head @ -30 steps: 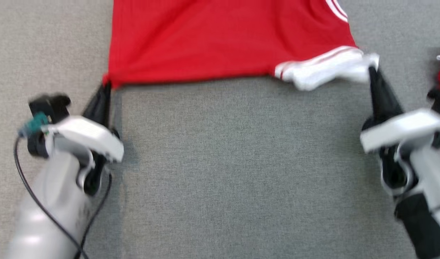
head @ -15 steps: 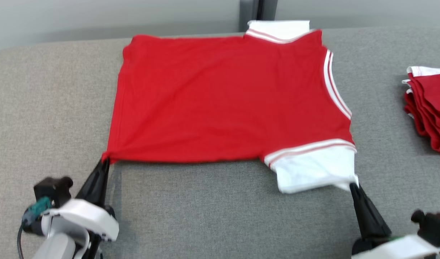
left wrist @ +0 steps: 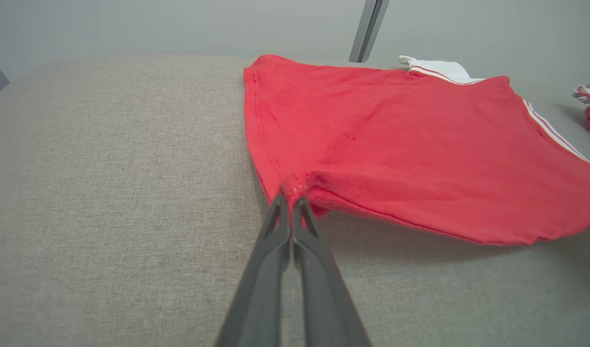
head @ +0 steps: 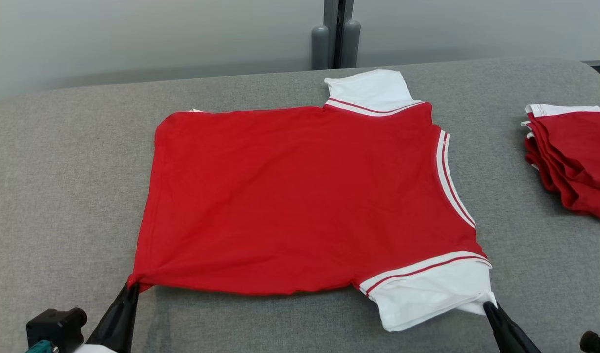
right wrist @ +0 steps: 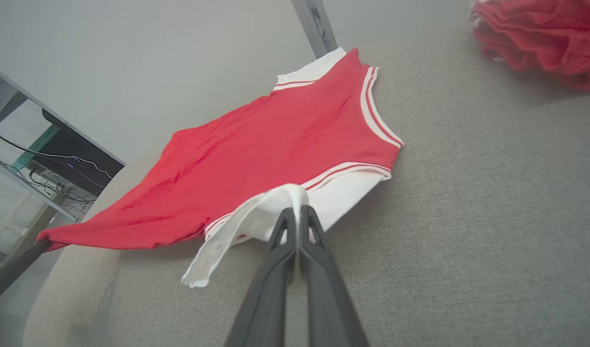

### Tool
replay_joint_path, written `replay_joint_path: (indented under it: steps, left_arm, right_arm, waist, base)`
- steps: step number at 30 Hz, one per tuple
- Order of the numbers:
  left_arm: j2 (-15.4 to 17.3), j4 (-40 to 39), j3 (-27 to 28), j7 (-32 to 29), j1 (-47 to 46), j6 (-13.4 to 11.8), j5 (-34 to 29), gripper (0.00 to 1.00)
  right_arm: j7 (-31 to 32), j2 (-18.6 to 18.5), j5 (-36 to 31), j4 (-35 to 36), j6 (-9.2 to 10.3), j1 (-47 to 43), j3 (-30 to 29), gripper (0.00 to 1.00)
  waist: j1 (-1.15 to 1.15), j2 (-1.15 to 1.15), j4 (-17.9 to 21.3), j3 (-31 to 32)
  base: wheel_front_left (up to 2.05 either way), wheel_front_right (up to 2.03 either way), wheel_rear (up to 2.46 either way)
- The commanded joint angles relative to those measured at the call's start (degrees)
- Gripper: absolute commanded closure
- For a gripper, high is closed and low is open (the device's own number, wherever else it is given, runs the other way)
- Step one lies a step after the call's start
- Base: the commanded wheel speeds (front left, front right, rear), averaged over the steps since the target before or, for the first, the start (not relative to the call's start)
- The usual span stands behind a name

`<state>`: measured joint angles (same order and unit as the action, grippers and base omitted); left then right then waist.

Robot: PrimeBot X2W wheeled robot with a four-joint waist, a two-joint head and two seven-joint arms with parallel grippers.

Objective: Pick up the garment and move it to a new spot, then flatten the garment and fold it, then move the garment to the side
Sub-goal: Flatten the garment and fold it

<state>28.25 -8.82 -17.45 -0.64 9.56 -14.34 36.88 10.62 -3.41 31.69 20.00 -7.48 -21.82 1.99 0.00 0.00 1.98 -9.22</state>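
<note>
As the view lifts, garment [head: 300, 196] stays pinched.

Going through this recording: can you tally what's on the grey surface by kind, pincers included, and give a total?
flat red garment: 1
pile of folded red garments: 1 (pieces in it too layered to count)
pincers: 2, the left pincer and the right pincer, each shut on the flat red garment
Total: 4

Bright, even, soft light; sharp frames, faint shadows.
</note>
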Motion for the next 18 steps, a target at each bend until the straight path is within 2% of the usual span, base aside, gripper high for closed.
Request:
replay_joint_path:
  steps: [1, 4, 9, 18]
  left_arm:
    - [0.89, -2.3, 0.54, -0.83, 1.11, -1.14, -0.55, 1.0]
    - [1.51, -4.5, 0.69, -1.99, 1.96, -2.01, -0.65, 1.0]
    - [2.05, -6.8, 0.83, -3.79, 1.35, -3.16, -0.38, 1.0]
    - [3.32, -4.91, 0.75, -5.41, -6.2, -0.96, -0.9, 1.0]
  right_arm:
    - [0.85, 0.16, -0.44, 1.21, -0.04, -0.43, -0.72, 1.0]
    - [1.67, 0.29, -0.78, 2.02, -0.04, 0.19, -1.03, 1.0]
    - [1.95, -0.25, -1.72, 1.26, -0.04, 6.11, -0.41, 1.0]
    - [-2.32, -5.74, -1.74, -7.07, -0.04, 21.61, 2.26, 1.0]
  waist:
    - [0.0, 0.0, -0.11, 0.0]
    - [0.0, 0.0, -0.27, -0.14]
    - [0.0, 0.0, -0.32, -1.67]
    - [0.0, 0.0, -1.02, -7.0]
  base:
    - [0.0, 0.0, 0.0]
    - [0.0, 0.0, 0.0]
    - [0.0, 0.0, 0.0]
    - [0.0, 0.0, 0.0]
